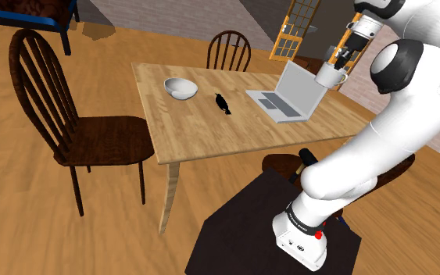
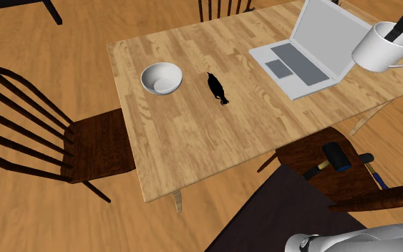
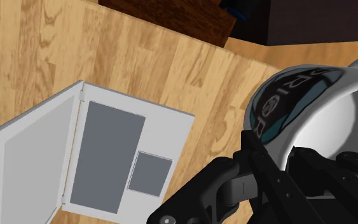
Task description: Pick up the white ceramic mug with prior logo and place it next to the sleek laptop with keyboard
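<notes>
Jaws hang over the surface (image 2: 192, 143) beside the open laptop (image 2: 303, 61), pinching the white mug's (image 2: 379, 54) wall and holding it aloft. Its dark logo (image 3: 279, 105) faces the wrist camera; outer views catch a bowl (image 2: 162, 77).

I log one wooden table (image 1: 202, 137). Dark chairs, three: one large (image 1: 93, 133), one beyond the table (image 1: 230, 51), one by the stand (image 1: 241, 226) (image 2: 300, 150). One white bowl (image 1: 180, 87), one small black figure (image 1: 223, 102), one open laptop (image 1: 288, 98), one white mug (image 2: 379, 49), two hammers (image 2: 333, 154).
</notes>
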Tool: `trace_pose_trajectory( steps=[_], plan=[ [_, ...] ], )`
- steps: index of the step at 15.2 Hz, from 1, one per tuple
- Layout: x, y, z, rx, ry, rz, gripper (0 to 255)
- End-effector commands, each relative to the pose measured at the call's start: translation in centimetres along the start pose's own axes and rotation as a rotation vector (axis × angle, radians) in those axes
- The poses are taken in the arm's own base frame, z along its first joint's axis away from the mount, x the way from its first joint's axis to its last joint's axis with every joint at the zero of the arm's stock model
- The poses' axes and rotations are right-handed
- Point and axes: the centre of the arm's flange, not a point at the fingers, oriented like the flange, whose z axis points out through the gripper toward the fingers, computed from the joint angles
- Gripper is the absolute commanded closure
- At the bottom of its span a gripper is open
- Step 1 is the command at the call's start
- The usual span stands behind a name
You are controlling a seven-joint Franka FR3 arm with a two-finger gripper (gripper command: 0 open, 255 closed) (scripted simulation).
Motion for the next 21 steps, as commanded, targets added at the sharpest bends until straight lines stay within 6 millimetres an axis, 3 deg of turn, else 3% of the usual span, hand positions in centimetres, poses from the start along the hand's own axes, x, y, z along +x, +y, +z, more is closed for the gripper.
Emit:
trace_pose_trajectory(
  steps=[1, 21],
  plan=[
    [-0.5, 0.2, 1.0, 0.000, 0.000, -0.002, 255],
    [-1.4, 0.8, 11.5, 0.000, 0.000, -0.002, 255]
  ],
)
